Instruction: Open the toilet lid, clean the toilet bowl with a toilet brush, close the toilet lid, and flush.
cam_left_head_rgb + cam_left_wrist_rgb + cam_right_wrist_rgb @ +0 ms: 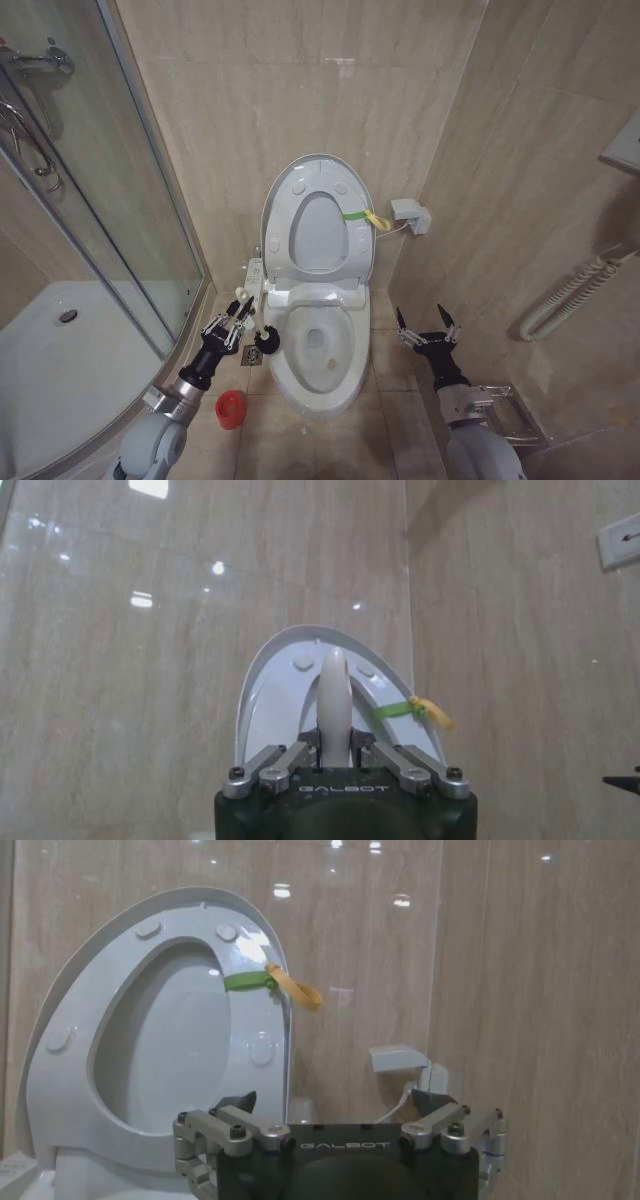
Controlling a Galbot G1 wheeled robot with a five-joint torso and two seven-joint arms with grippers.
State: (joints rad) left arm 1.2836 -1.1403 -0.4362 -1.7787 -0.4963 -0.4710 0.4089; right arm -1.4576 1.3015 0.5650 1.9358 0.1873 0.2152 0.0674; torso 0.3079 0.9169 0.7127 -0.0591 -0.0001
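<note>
Standing on beige floor tiles (pixel 395 415), toilet bowl (pixel 316 350) beside shower tray (pixel 60 370).

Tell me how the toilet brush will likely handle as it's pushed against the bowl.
The toilet brush, clamped in the left gripper, looks light. Its thin, smooth pale handle may flex slightly or twist in the grip. Its dark head would likely give against the glossy toilet bowl.

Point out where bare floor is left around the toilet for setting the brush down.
Bare tile lies in front of the white ceramic toilet bowl and between it and the right end effector, open above the floor. The left side is crowded: the left end effector, shut on the pale-handled toilet brush, the round red plastic holder and the shower tray rim.
</note>
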